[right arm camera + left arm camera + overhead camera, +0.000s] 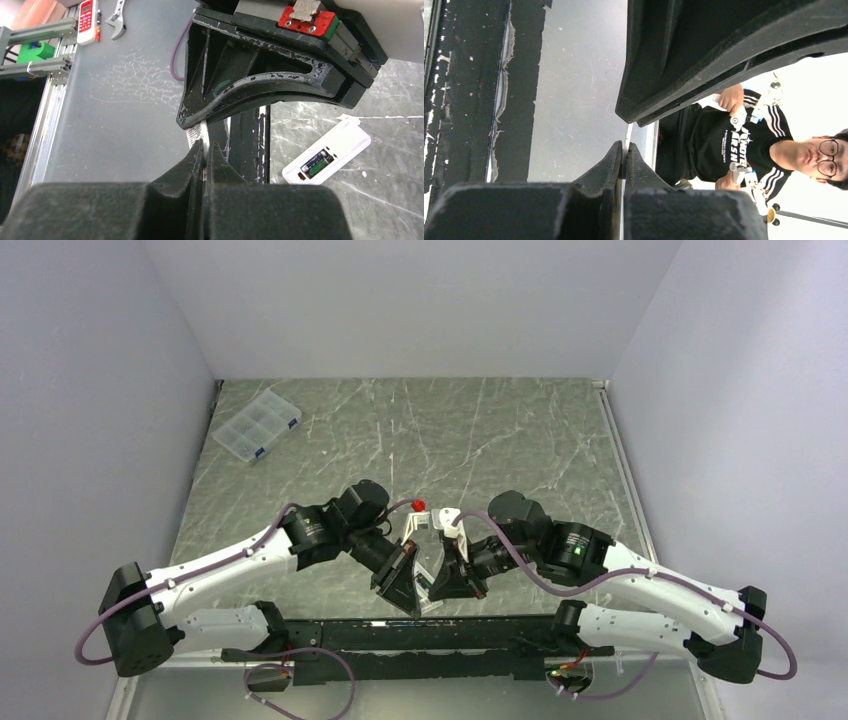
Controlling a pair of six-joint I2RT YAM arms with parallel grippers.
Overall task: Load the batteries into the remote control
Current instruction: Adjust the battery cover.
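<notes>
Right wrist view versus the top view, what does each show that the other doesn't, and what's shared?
Only the right wrist view clearly shows the remote control lying back up on the table, a green-tinted battery in its open recess, plus a red-and-white handset and a wrench beyond the table edge. Only the top view shows the clear compartment box at the table's far left. Both show the table and the left tool and right tool, shut, tips close together.
</notes>
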